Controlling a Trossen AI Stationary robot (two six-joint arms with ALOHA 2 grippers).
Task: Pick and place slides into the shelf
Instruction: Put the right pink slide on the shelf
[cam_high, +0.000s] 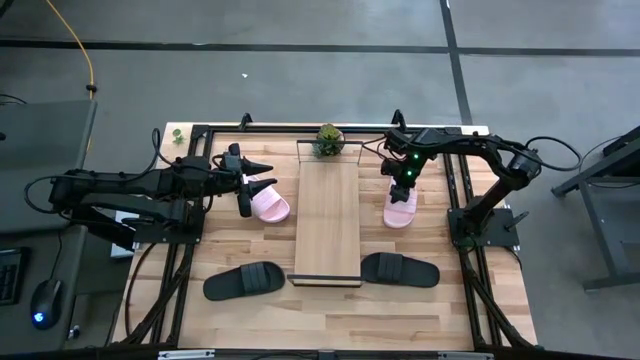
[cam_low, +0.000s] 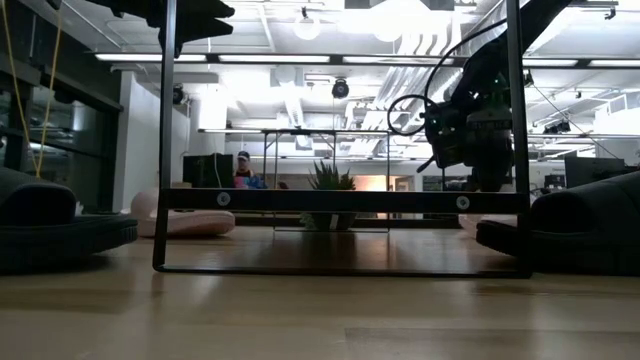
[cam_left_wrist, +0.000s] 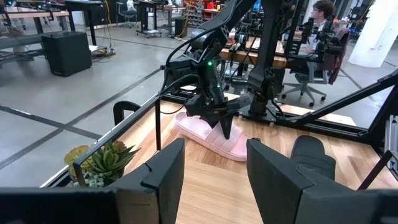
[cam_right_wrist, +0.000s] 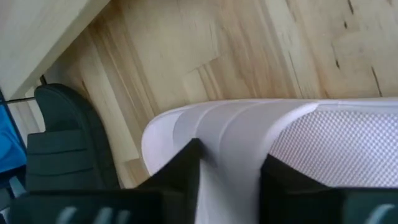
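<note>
The shelf (cam_high: 328, 220), a long light-wood board in a thin black frame, lies in the middle of the table. One pink slide (cam_high: 268, 203) lies to its left and one (cam_high: 401, 208) to its right, soles down. Two black slides (cam_high: 245, 280) (cam_high: 400, 269) lie at its near corners. My left gripper (cam_high: 258, 185) is open and empty above the left pink slide. My right gripper (cam_right_wrist: 230, 186) is open and low over the right pink slide (cam_left_wrist: 214, 137), pointing down. Its fingers (cam_right_wrist: 180, 180) stand on either side of the strap's raised edge (cam_right_wrist: 227, 143). My right gripper comes at the right pink slide's strap from above, one finger on each side of its edge (cam_right_wrist: 227, 143). The slide lies flat on the table. I cannot tell whether the fingers touch it.
A small potted succulent (cam_high: 328, 140) stands at the shelf's far end. The black frame rails (cam_high: 190, 230) run along the table's sides. In the low view the shelf's end frame (cam_low: 340, 200) stands between the two black slides. People sit at desks beyond the table (cam_left_wrist: 320, 25).
</note>
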